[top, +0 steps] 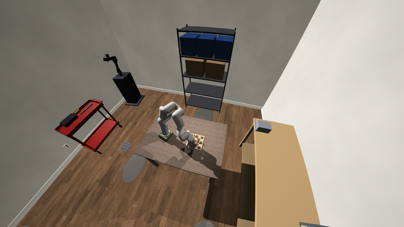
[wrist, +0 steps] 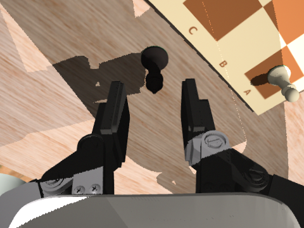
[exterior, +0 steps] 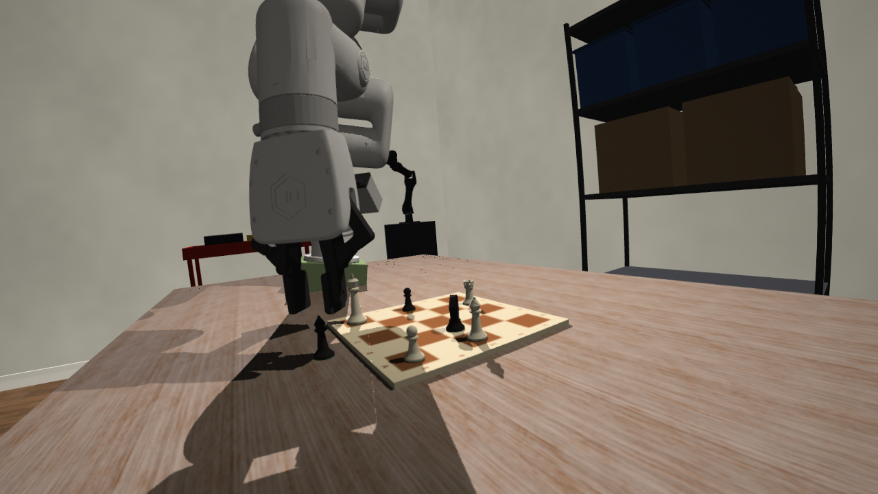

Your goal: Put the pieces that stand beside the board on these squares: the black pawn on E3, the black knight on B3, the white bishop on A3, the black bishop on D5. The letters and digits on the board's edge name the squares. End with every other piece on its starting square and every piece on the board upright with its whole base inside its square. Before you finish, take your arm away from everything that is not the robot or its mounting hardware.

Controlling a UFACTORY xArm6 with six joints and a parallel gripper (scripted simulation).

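Note:
A black bishop (exterior: 322, 339) (wrist: 154, 68) stands upright on the table, just off the board's lettered edge near C. The chessboard (exterior: 521, 326) (wrist: 228, 2) (top: 201, 136) lies flat to its right. My gripper (exterior: 315, 305) (wrist: 154, 97) (top: 189, 150) hangs a little above the bishop, fingers open on either side of its top, not touching it. On the board stand a white pawn (exterior: 413, 345) (wrist: 282, 80) on the A file, a tall white piece (exterior: 354, 301), a black pawn (exterior: 407, 300), a tall black piece (exterior: 454, 313), a white bishop (exterior: 475, 321) and a white rook (exterior: 468, 291).
The arm's green base (exterior: 361, 272) (top: 165, 135) stands on the table behind the gripper. A black shelf rack (exterior: 699, 184) (top: 205, 67) with boxes stands beyond the table. A wooden cabinet (top: 271, 175) is on the right side of the room.

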